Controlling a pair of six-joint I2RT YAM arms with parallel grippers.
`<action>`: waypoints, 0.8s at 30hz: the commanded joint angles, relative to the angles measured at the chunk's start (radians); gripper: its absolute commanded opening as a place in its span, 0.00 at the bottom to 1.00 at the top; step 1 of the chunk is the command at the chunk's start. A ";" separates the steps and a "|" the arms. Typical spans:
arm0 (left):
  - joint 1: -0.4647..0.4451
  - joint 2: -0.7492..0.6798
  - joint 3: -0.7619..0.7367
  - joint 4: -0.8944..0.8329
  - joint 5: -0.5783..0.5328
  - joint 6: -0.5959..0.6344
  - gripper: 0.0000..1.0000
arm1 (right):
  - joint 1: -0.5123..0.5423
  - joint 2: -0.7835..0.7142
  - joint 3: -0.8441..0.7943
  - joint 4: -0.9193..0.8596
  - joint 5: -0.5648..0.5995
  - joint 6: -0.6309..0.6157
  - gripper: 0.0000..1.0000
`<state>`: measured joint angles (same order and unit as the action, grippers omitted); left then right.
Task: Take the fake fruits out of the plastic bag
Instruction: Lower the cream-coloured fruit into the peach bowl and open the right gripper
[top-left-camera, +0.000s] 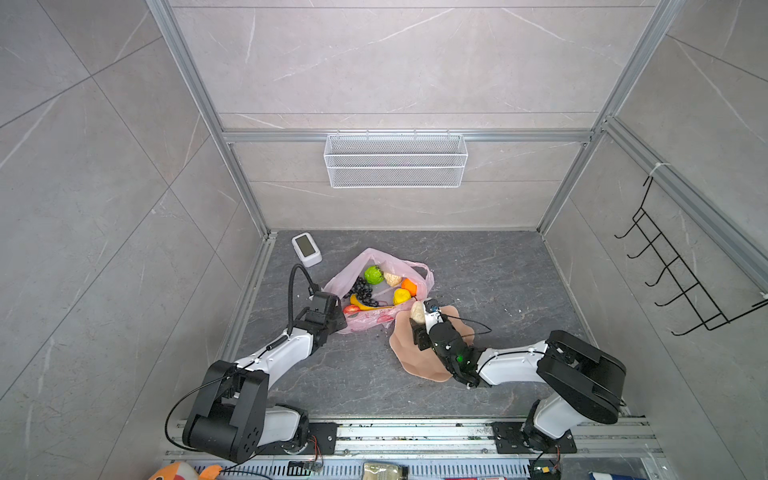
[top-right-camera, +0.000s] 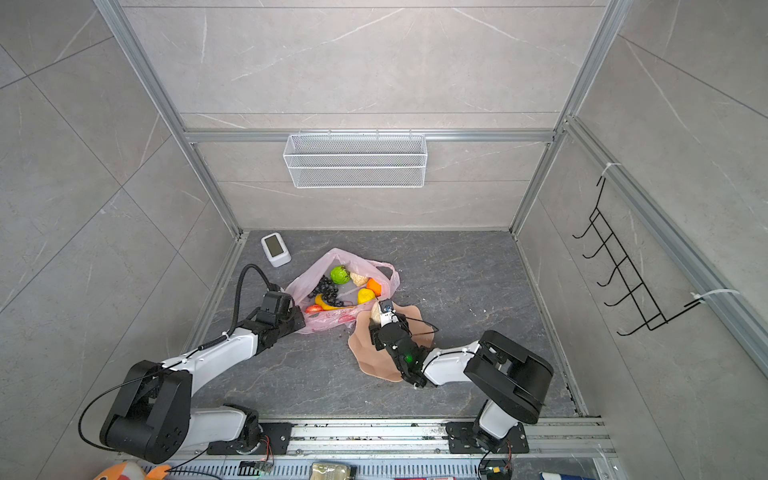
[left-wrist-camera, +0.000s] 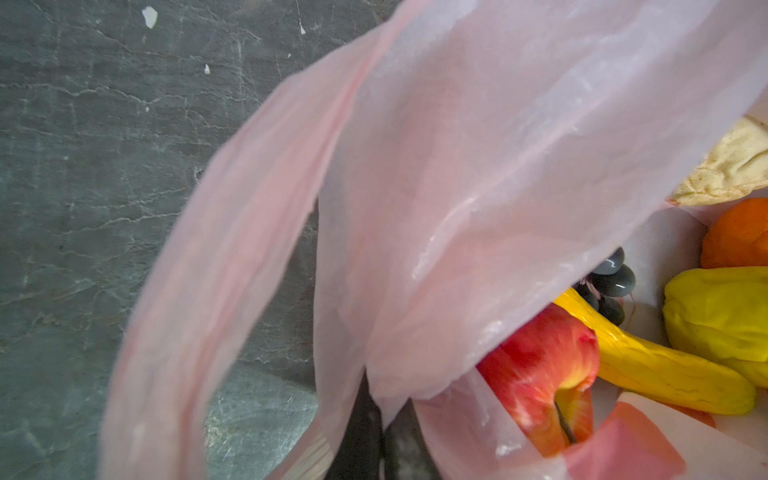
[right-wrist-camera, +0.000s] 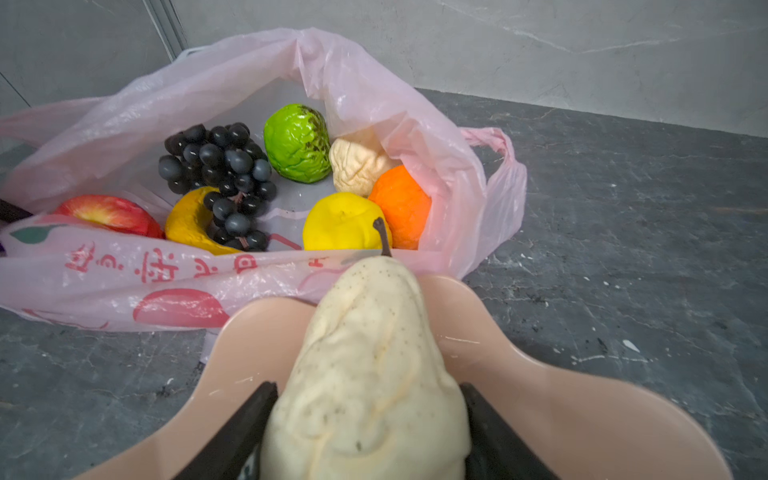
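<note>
Closest to the right wrist camera is a beige pear (right-wrist-camera: 365, 353), over the part of the peach plate (right-wrist-camera: 561, 395) nearest the bag. On it, the right gripper (right-wrist-camera: 365, 388) has its jaws wide, one against each side of the pear; whether they press it I cannot tell. Just beyond the plate, the pink bag (right-wrist-camera: 208, 95) lies open on the grey table (right-wrist-camera: 623, 208). Inside it are grapes (right-wrist-camera: 220, 174), a banana (right-wrist-camera: 187, 224), an apple (right-wrist-camera: 108, 212), a green fruit (right-wrist-camera: 297, 143), a wrinkled beige piece (right-wrist-camera: 355, 166), an orange (right-wrist-camera: 401, 203) and a yellow fruit (right-wrist-camera: 343, 224). At the bag's left rim, the left gripper (left-wrist-camera: 380, 440) is closed tight, pinching the pink film.
</note>
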<state>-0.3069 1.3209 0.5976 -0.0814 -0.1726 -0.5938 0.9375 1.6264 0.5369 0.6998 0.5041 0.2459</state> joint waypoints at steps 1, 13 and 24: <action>0.007 -0.023 -0.001 0.014 -0.003 0.025 0.00 | -0.005 0.023 0.020 -0.026 -0.005 -0.012 0.68; 0.010 -0.027 -0.005 0.013 -0.010 0.024 0.00 | -0.012 0.023 0.047 -0.096 -0.005 0.028 0.72; 0.010 -0.025 -0.003 0.013 -0.004 0.027 0.00 | -0.023 -0.152 0.062 -0.279 -0.016 0.076 0.73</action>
<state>-0.3023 1.3205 0.5957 -0.0818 -0.1730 -0.5934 0.9215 1.5265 0.5697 0.4942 0.4854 0.2955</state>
